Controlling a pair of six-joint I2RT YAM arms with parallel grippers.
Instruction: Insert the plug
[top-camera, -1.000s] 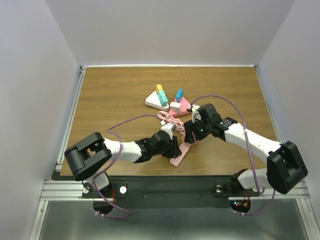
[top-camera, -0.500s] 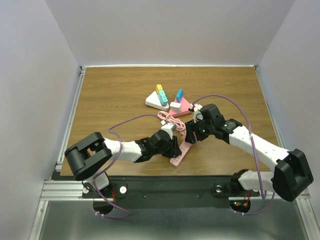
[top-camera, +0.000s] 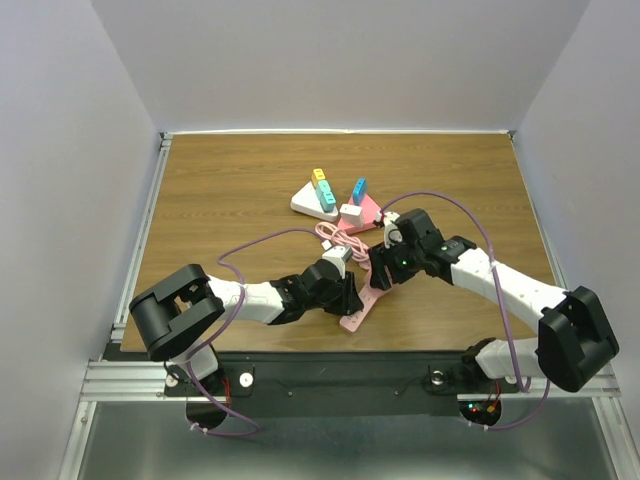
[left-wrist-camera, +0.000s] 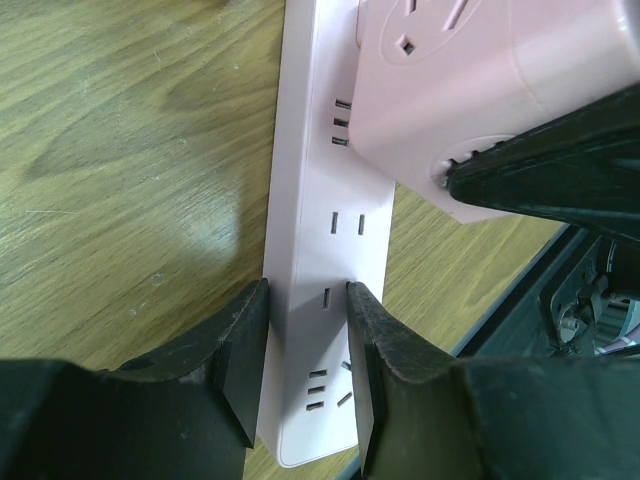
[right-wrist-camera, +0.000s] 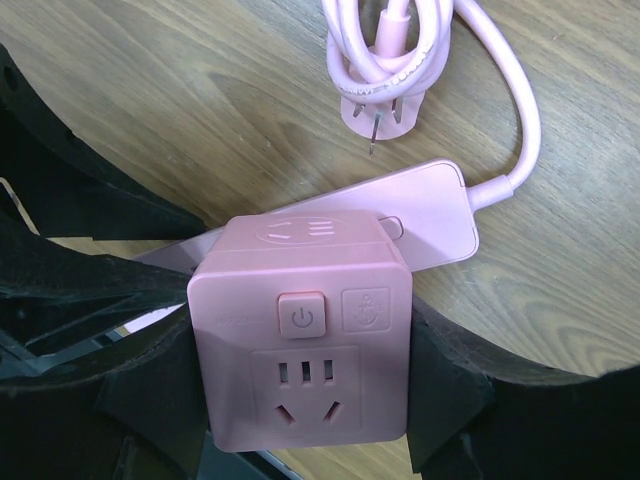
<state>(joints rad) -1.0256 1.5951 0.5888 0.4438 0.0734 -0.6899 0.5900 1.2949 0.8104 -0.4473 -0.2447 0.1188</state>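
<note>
white links (top-camera: 500, 285), bulky black joints (top-camera: 175, 315), purple cables (top-camera: 432, 193), matte black claw fingers (left-wrist-camera: 230, 370).

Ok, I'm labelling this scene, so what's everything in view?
power strip: one, pink, on the table
cube adapter: one, pink, over the strip
cord with plug: one, pink, coiled beyond the strip
white stand: one, white, mid-table
pink stand: one, pink, right of it
small blocks: several, yellow, teal, blue, white, on both stands
table: one, wood-brown
left gripper: one, black, shut on the power strip
right gripper: one, black, shut on the cube adapter
</note>
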